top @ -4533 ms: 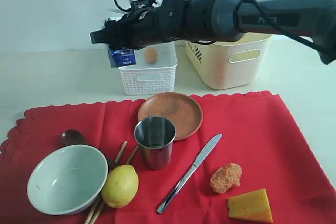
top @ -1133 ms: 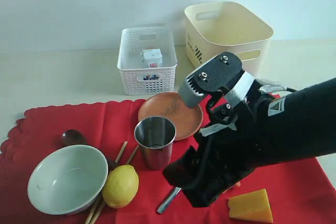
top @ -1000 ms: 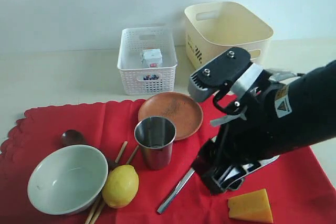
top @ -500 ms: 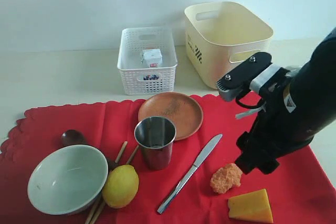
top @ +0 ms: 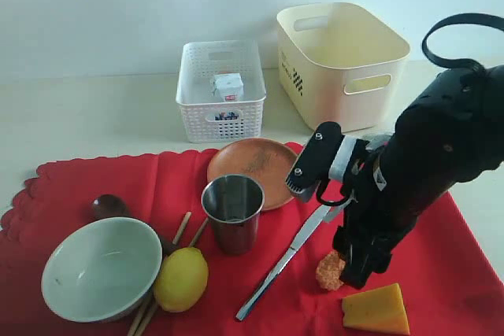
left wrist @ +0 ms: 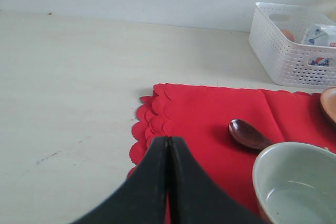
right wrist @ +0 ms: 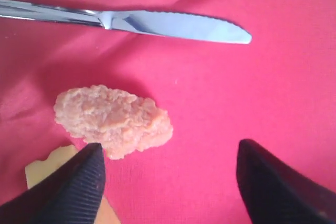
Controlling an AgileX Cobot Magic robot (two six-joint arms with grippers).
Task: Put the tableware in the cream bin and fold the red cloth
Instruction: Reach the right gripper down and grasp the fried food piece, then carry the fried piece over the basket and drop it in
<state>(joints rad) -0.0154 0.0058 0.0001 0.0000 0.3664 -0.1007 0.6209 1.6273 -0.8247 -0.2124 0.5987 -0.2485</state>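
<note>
Right claw: your right claw (right wrist: 170,182) is hanging wide open just above the red cloth (top: 118,179), gripping nothing.
Under it: one crumbly orange lump (right wrist: 113,121) is lying close by one finger (right wrist: 71,192) (touching or not, I cannot tell).
Knife: one silver knife (right wrist: 157,22) is lying flat on the cloth just beyond the lump from the claw, apart from both.
Cheese: one yellow wedge (top: 376,308) is sitting just beside the claw.
Left claw: your left claw (left wrist: 168,142) is hovering with its fingers pressed together on nothing, over the cloth's scalloped edge.
Ahead of the left claw: one dark spoon (left wrist: 248,134) and one pale bowl (left wrist: 294,182) are resting on the cloth.
Past the knife from the right claw: one steel cup (top: 232,212), one brown plate (top: 256,164), two chopsticks (top: 185,230) and one lemon (top: 181,278) are sitting on the cloth.
Bins: two are standing off the cloth, well beyond the right claw: the cream bin (top: 339,92) and a white basket (top: 220,116) holding one milk carton (top: 228,86).
</note>
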